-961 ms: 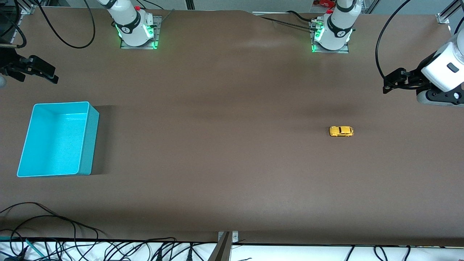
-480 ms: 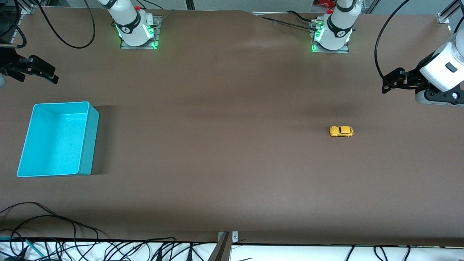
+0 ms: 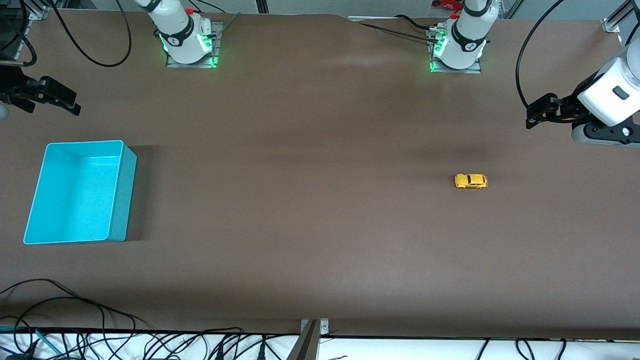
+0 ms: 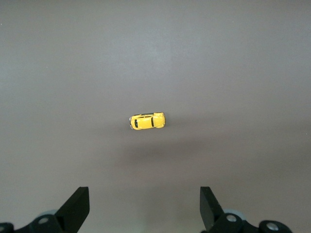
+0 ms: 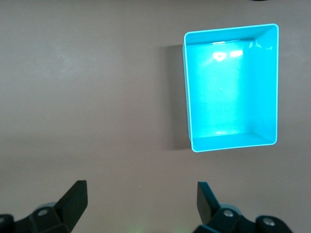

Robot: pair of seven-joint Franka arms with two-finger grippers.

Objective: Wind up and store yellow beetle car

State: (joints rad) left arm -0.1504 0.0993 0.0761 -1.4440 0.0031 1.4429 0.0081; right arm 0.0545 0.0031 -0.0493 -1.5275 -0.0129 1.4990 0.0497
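The left gripper (image 3: 534, 114) hangs in the air over the table (image 3: 320, 225) at the left arm's end, its two fingers (image 4: 77, 208) spread wide apart with nothing between them. Out ahead of those fingers in the left wrist view, well apart from them, sits the yellow beetle car (image 4: 147, 121) on its wheels on the bare brown surface. In the front view the car (image 3: 470, 181) lies nearer to the camera than the spot under the left gripper, and toward the middle of the table from it.

The right gripper (image 3: 64, 102) hangs over the right arm's end of the table, its fingers (image 5: 75, 198) also spread apart and holding nothing. Out ahead of it in the right wrist view stands the turquoise bin (image 5: 231, 87), a rectangular open-topped container with nothing visible inside it. In the front view the bin (image 3: 80, 192) stands nearer to the camera than the spot under the right gripper, and well apart from the car.

Counted: two grippers, one car, one bin.
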